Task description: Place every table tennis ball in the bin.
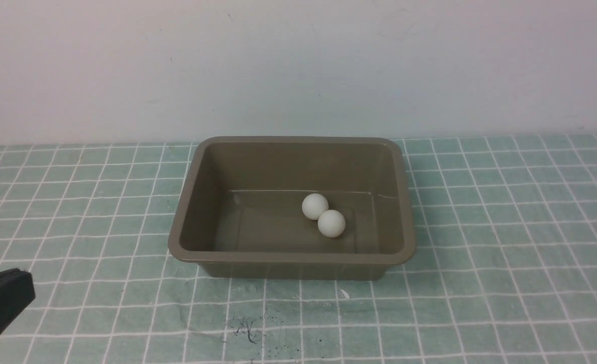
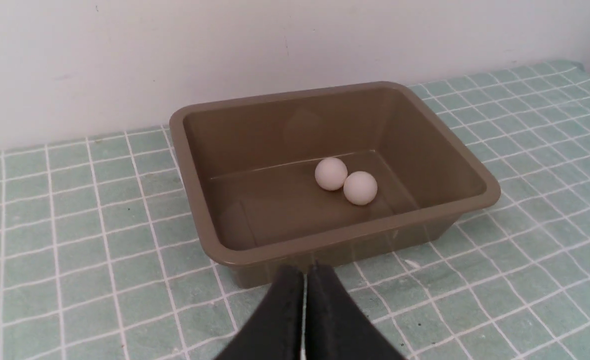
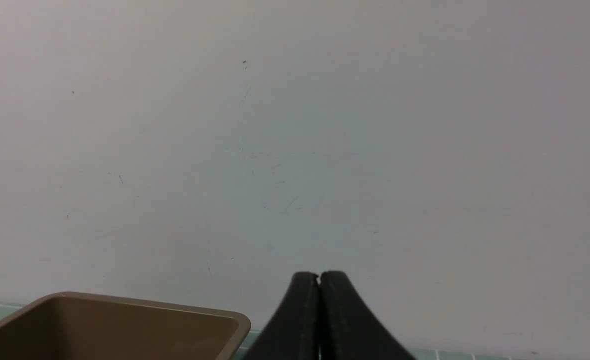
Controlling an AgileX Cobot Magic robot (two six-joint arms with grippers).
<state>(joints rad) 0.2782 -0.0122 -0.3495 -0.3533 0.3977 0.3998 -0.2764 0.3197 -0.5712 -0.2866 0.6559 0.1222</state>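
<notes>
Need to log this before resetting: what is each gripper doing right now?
Left gripper: closed, holding nothing.
Right gripper: closed, holding nothing.

The bin [image 1: 290, 258] stands on the tabletop [image 1: 505, 283], about midway across it and close before the wall [image 1: 298, 65]. Both table tennis balls lie in the bin, right of its middle and touching each other: the far ball [image 1: 315, 206] behind and slightly left, the near ball [image 1: 331, 223] before it. The left hand [image 1: 23, 275] is before and left of the bin, well apart.
</notes>
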